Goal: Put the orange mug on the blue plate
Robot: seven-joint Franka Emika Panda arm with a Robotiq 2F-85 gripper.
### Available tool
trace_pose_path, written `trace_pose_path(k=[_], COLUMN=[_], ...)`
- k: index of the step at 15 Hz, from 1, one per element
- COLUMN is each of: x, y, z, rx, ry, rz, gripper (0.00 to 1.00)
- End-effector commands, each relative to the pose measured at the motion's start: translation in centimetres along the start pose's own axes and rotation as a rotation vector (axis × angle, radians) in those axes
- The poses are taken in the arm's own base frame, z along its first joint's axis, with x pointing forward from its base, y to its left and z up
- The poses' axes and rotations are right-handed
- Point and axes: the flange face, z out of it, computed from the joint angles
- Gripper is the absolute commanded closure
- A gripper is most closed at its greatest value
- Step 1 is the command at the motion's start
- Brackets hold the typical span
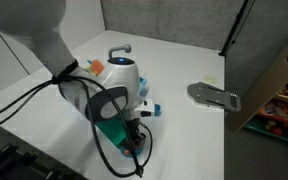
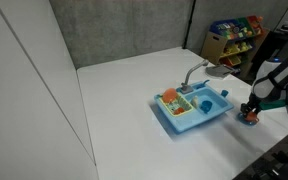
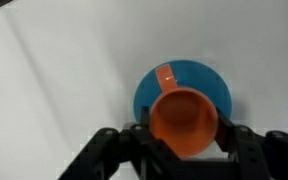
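Observation:
In the wrist view the orange mug (image 3: 183,122) sits between my gripper's (image 3: 184,138) two black fingers, mouth toward the camera, handle pointing away. Below it lies the blue plate (image 3: 216,82), a flat round disc on the white table. The mug is over the plate; I cannot tell whether it touches it. The fingers press on both sides of the mug. In an exterior view the gripper (image 2: 250,113) holds the orange mug (image 2: 250,117) low at the table's edge, beside the toy sink. In an exterior view the arm partly hides the mug and plate.
A light-blue toy sink (image 2: 191,122) with a grey faucet and small toys inside stands next to the gripper. It also shows behind the arm (image 1: 121,68). A grey flat object (image 1: 214,96) lies near the table's edge. A toy shelf (image 2: 234,36) stands beyond the table.

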Motion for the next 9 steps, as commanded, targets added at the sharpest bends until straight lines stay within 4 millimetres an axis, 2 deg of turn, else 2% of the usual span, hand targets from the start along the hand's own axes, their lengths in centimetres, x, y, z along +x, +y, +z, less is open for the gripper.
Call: trace_pose_path(k=[1, 2, 4, 5, 9], x=[0.5, 0.5, 0.5, 0.4, 0.6], y=[0.3, 0.4, 0.4, 0.4, 0.1], z=[0.1, 0.1, -0.2, -0.5, -1.9], rx=[0.011, 0.012, 0.013, 0.014, 0.017], ry=[0.011, 0.012, 0.016, 0.018, 0.023], rz=[-0.005, -0.005, -0.003, -0.004, -0.004], gripper=[0.37, 0.12, 0.09, 0.01, 0.00])
